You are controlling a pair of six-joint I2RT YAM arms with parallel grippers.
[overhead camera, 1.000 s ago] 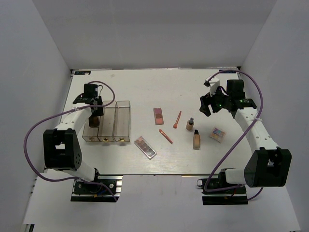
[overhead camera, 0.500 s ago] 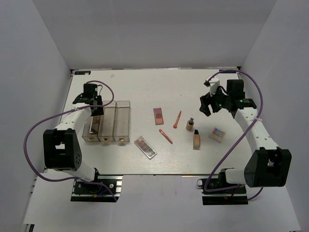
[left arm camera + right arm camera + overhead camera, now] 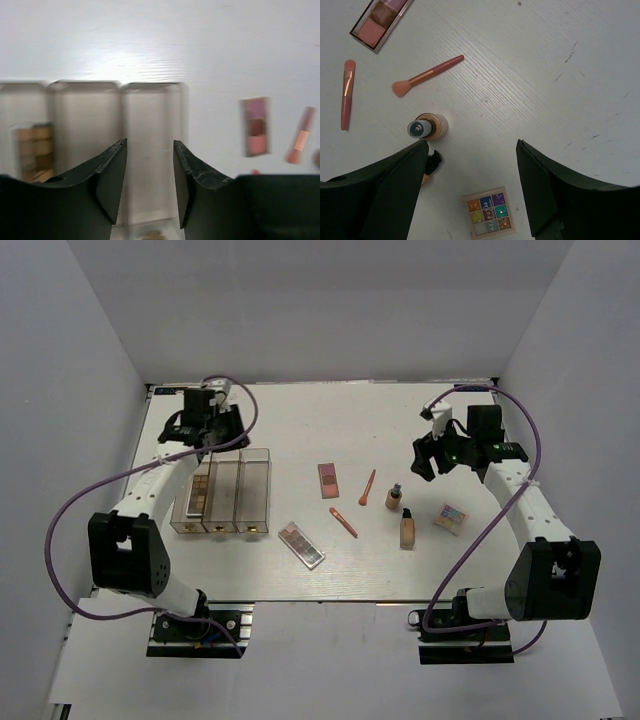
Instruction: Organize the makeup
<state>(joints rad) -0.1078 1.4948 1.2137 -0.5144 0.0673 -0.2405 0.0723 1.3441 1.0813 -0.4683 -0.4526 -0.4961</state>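
Box (image 3: 222, 495) near the left edge
A palette (image 3: 200, 490) sits in its leftmost compartment; a compact (image 3: 451, 517) lies nearest the right edge.

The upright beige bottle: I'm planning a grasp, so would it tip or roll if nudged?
The bottle stands on a small round footprint, so a high sideways nudge would probably topple it. Being round, it would likely then roll across the flat table. It looks rigid, so squeezing should not deform it.
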